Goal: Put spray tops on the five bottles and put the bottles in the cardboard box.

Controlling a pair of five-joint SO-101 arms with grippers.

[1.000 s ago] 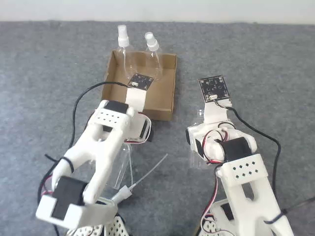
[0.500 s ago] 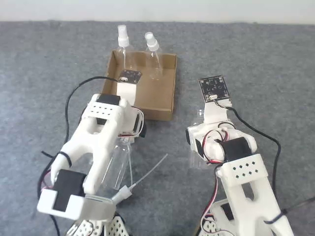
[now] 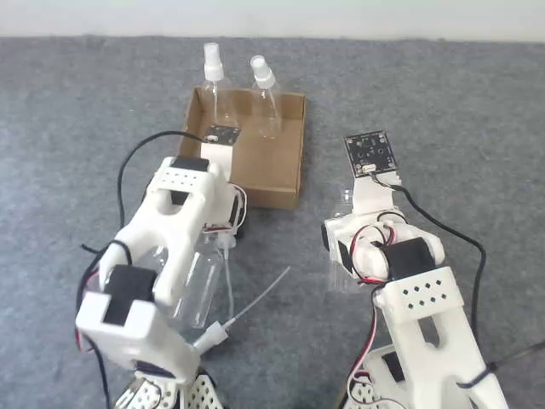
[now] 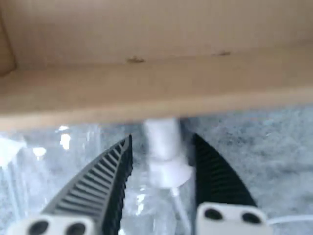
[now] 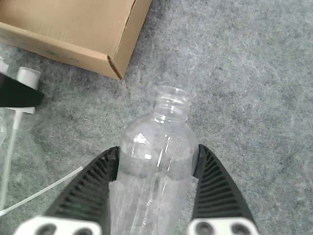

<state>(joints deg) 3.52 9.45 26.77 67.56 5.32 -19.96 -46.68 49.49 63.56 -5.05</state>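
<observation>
clear open-necked plastic bottle (image 5: pixel 156 166), clamped tight in right gripper (image 5: pixel 157 151), near brown cardboard box (image 5: pixel 73 29). left gripper (image 4: pixel 162 141) spread apart, on both sides of white spray top (image 4: pixel 161 129) lying loose beside second clear bottle (image 3: pixel 197 285).

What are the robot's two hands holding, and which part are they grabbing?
The right hand grips the capless bottle by its body. The left hand holds nothing yet; it sits open around a loose spray top.
</observation>
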